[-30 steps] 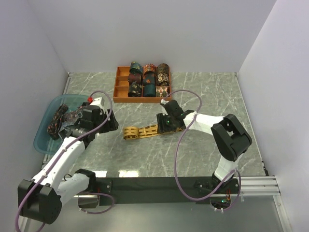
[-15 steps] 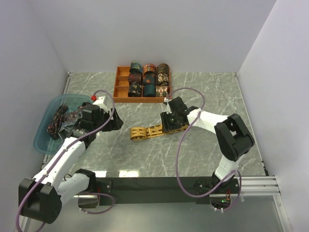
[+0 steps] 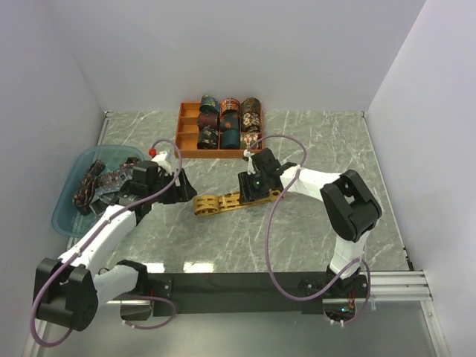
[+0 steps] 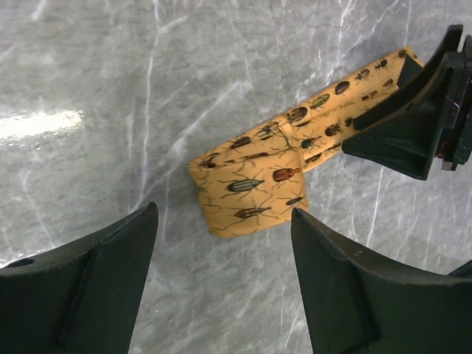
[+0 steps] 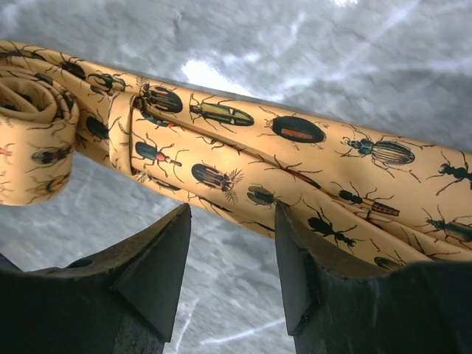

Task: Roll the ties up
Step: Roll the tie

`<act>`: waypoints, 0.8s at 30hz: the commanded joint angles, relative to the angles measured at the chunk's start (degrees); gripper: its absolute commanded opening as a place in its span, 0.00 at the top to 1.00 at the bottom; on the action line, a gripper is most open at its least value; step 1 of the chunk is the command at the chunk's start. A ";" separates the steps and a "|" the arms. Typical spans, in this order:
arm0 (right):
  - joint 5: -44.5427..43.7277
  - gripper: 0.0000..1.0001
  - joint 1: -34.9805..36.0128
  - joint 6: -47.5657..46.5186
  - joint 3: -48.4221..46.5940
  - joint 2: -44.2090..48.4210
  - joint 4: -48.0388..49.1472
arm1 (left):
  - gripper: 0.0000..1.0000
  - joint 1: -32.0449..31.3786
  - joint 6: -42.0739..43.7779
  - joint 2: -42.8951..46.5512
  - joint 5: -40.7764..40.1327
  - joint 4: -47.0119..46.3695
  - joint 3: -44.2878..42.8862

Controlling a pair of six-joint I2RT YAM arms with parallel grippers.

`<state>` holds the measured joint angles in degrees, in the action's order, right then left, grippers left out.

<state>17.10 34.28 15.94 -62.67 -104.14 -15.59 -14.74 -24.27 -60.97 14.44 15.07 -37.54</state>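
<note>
White walls [image 3: 245,52] enclose a grey marbled table [image 3: 320,223], with a blue basin [image 3: 68,216] at the left edge and an orange tray [image 3: 183,149] of rolled ties [image 3: 230,123] at upper centre. The mustard beetle-print tie [image 3: 223,202] lies at centre with its left end rolled. Its right end shows just beyond the right gripper [image 3: 251,192], whose jaws are partly apart, while the left gripper [image 3: 181,190] gapes wide by the roll, holding nothing.
</note>
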 commanded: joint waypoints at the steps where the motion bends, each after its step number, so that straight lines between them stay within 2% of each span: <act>1: 2.49 0.44 0.79 1.11 -2.10 -1.59 1.97 | 0.22 0.15 -0.07 -1.60 3.23 -2.76 -0.08; 9: 4.07 0.44 1.40 0.75 -4.12 -2.65 2.32 | 0.21 0.15 -1.39 -5.03 6.31 -2.77 -0.08; 19: 4.78 0.44 1.75 0.76 -4.30 -3.00 3.03 | 0.20 0.15 -14.83 -8.46 6.48 -10.58 4.23; 24: 5.31 0.44 1.93 0.05 -5.26 -3.70 2.94 | 0.19 0.15 -14.84 -9.08 4.90 -11.03 4.32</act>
<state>21.26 35.59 16.64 -64.75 -106.37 -13.78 -14.74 -37.32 -70.02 19.84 7.68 -33.01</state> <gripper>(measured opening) 0.557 0.805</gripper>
